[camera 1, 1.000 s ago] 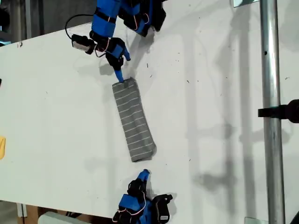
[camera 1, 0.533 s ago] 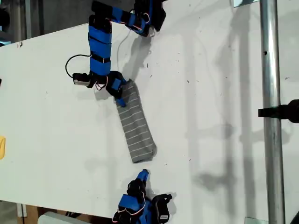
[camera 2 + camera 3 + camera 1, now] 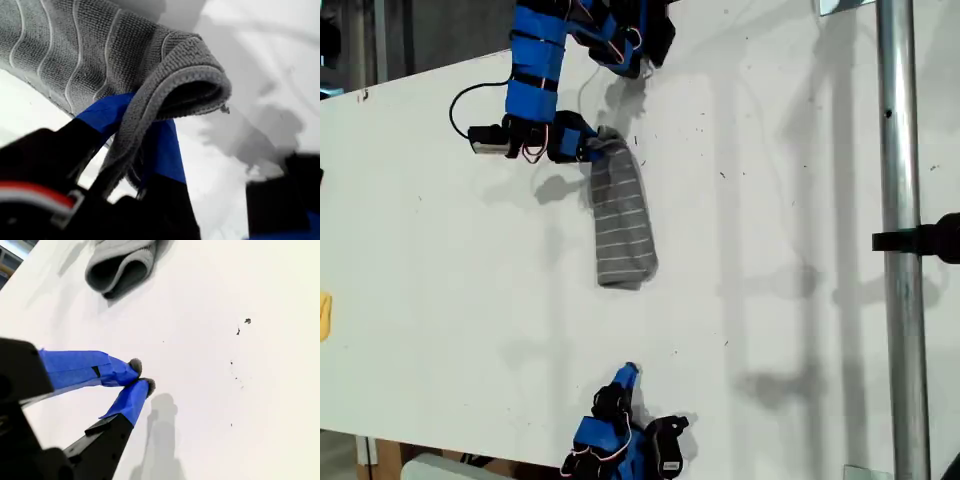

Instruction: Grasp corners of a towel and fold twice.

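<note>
**Far end of the towel lifted and drawn back toward the arm's base**

Half a second ago the towel [image 3: 620,225] lay as a long narrow strip slanting down the middle of the exterior view, its lower end close to the arm at the bottom edge. Now it is shorter and straighter, reaching only from the upper middle of the frame to about the centre. My first gripper [image 3: 592,148] has pulled the upper end up and toward the top of the exterior view, and the lower end has slid along after it. The first wrist view shows its blue jaws pinching a doubled, hemmed edge of the cloth [image 3: 165,75], which curls over them in a loop.

I judge the towel already folded once lengthwise, so this lift looks like the start of the second fold. Carrying the held end over the lower end would finish it. The dragging is a worry, because the free end is not anchored.

My second gripper [image 3: 140,377] sits apart from the cloth near the bottom centre of the exterior view [image 3: 625,378]. Its blue tips are pressed nearly together on nothing, above the bare white table [image 3: 800,200].

Count: one towel, two blue arms, one table. One metal pole [image 3: 900,250] runs down the exterior view's right side. I cannot pick out any separate corner tip.
</note>
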Controlling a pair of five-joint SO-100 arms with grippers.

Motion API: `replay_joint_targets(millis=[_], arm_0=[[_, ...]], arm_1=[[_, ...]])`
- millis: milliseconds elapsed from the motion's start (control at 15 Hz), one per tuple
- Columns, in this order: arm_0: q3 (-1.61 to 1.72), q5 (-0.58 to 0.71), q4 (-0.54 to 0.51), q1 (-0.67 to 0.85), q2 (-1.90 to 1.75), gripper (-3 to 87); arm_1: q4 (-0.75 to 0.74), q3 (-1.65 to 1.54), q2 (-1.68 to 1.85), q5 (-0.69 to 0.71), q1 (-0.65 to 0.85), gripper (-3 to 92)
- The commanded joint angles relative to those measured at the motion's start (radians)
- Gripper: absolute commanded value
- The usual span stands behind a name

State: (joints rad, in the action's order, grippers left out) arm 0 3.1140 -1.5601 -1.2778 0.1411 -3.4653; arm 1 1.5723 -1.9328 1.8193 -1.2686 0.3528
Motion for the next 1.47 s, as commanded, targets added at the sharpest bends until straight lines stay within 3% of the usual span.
replay_joint_targets(millis=[0, 67, 133, 400, 467, 533, 600, 667, 867, 933, 1000, 1067, 1133, 1400], arm_0=[[0.005, 0.012, -0.009, 0.005, -0.006, 1.5], [0.005, 0.014, -0.009, 0.002, -0.006, 1.5], [0.005, 0.028, -0.009, 0.002, -0.008, 1.3], [0.005, 0.017, -0.015, 0.005, -0.008, 3.5], [0.005, -0.003, -0.017, -0.003, -0.008, 4.4], [0.005, -0.049, -0.017, -0.005, -0.008, 7.0], [0.005, -0.097, -0.017, -0.003, -0.008, 7.0], [0.005, -0.101, -0.017, -0.002, -0.008, 7.0], [0.005, 0.038, -0.017, 0.002, -0.008, 7.0], [0.005, 0.121, -0.017, 0.002, -0.008, 7.0], [0.005, 0.299, -0.018, 0.002, -0.008, 7.0], [0.005, 0.546, -0.018, 0.002, -0.008, 6.9], [0.005, 0.604, -0.011, -0.002, -0.008, 6.8], [0.005, 0.591, -0.014, 0.0, -0.008, 6.8]], arm_1=[[0.279, 0.028, 0.253, -0.094, -0.083, -0.2], [0.299, 0.066, 0.311, -0.124, -0.112, -0.2], [0.219, 0.098, 0.291, -0.13, -0.132, -0.2], [-0.532, 0.163, -0.146, -0.153, -0.236, -0.2], [-0.65, 0.207, -0.252, -0.175, -0.259, 6.6], [-0.753, 0.261, -0.316, -0.163, -0.284, 20.7], [-0.772, 0.313, -0.331, -0.163, -0.296, 27.1], [-0.753, 0.328, -0.264, -0.147, -0.304, 26.4], [-0.561, 0.235, 0.141, -0.094, -0.276, 22.9], [-0.525, 0.124, 0.325, -0.087, -0.267, 22.9], [-0.502, -0.031, 0.529, -0.091, -0.265, 22.0], [-0.469, -0.189, 0.721, -0.103, -0.287, 10.8], [-0.423, -0.333, 0.888, -0.164, -0.328, -0.2], [-0.344, -0.819, 1.378, -0.39, -0.492, -0.3]])
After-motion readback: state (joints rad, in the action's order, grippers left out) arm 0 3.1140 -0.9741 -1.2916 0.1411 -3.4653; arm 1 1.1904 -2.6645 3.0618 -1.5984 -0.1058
